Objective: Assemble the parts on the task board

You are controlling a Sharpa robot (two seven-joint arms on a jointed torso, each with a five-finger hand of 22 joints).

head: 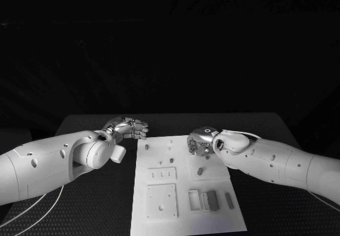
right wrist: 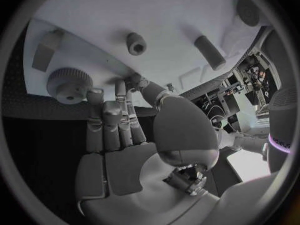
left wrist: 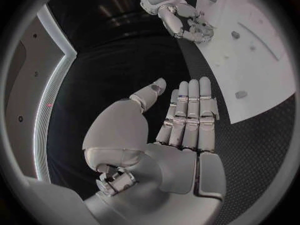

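Observation:
The white task board (head: 185, 216) lies in the middle of the black table. Small grey parts stand on its far half, among them a peg (head: 171, 160) and an oblong piece (head: 200, 171). My right hand (head: 202, 142) is down at the board's far right corner. In the right wrist view its fingers (right wrist: 106, 120) curl in towards the thumb, holding nothing, just short of a knurled round part (right wrist: 70, 83). My left hand (head: 127, 129) hangs by the board's far left corner, off the board. In the left wrist view its fingers (left wrist: 190, 110) are straight and empty.
Grey bar-shaped blocks (head: 212, 200) lie at the board's near right. Two square plates with holes (head: 161, 174) sit at its near left. A small peg (right wrist: 135, 43) and an oblong piece (right wrist: 209, 52) stand beyond my right fingertips. Black table (head: 85, 216) surrounds the board.

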